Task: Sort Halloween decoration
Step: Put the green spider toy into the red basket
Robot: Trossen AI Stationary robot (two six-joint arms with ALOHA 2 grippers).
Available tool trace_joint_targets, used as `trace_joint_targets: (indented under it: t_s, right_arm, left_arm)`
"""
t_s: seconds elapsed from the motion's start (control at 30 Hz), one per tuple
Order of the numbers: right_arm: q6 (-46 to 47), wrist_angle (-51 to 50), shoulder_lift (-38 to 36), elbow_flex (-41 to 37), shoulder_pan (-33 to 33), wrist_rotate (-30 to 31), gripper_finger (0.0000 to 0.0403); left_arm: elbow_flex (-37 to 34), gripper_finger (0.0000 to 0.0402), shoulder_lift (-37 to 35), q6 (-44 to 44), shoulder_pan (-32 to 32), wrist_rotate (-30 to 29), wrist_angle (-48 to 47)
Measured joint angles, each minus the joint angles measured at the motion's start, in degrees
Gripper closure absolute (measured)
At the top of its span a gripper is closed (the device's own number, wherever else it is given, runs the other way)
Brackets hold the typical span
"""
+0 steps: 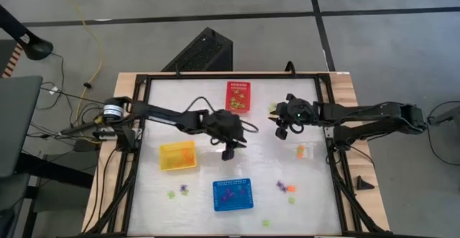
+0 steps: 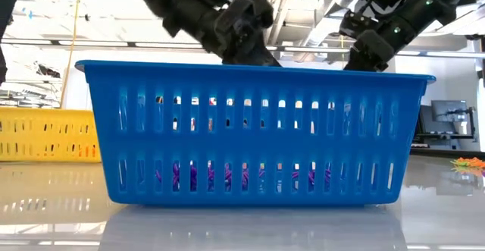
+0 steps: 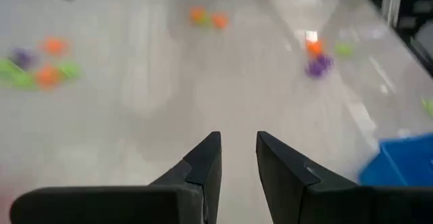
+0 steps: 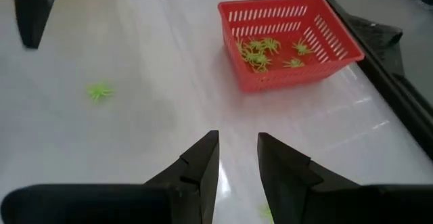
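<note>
Left gripper [image 1: 228, 150] hangs over bare table near centre, at about 2 o'clock from the yellow basket [image 1: 177, 156] and 12 o'clock from the blue basket [image 1: 232, 195]. Its fingers [image 3: 203, 166] stand a narrow gap apart, nothing between them.

Right gripper [image 1: 281, 130] sits at roughly 4 o'clock from the red basket [image 1: 238, 96]; fingers [image 4: 201, 160] likewise slightly apart and empty.

Halloween decoration: green pieces [image 4: 260, 53] lie inside the red basket; purple pieces [image 2: 227, 177] show through the blue basket's slots. Loose trinkets [image 1: 286, 188] lie scattered on the table [image 1: 208, 134] at 3 o'clock of the blue basket, more [image 1: 178, 190] at its 9 o'clock. A single green spider [image 4: 99, 91] lies alone. The yellow basket's contents look orange, though too small to be sure.
</note>
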Motion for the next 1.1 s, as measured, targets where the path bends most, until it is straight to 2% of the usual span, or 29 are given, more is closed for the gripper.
trace_joint_targets:
  t_s: [0.17,0.27,0.4,0.57,0.73,1.1]
  right_arm:
    - [3.3,-0.3,0.0,0.4,1.9,0.0,0.0269]
    - [3.6,-0.3,0.0,1.6,3.5,0.0,0.0269]
    - [3.6,-0.1,0.0,3.6,4.8,0.0,0.0269]
    - [-0.3,0.0,0.0,5.7,5.2,0.0,0.0269]
    - [-4.5,0.5,0.0,6.3,4.2,0.0,0.0269]
    - [-7.0,-0.2,0.0,6.3,1.5,0.1,0.0269]
  left_arm:
    - [6.8,0.0319,1.8,7.4,-3.7,-0.1,-12.3]
    - [6.8,0.0319,1.9,12.2,-5.4,-1.6,-14.6]
    - [5.5,0.0319,1.9,16.1,-5.9,-7.6,-15.4]
    - [5.4,0.0319,2.0,16.1,-4.8,-12.2,-15.1]
    - [5.4,0.0319,3.0,14.8,-2.2,-10.7,-14.8]
    - [5.3,0.0319,11.8,14.5,-0.6,-10.3,-12.7]
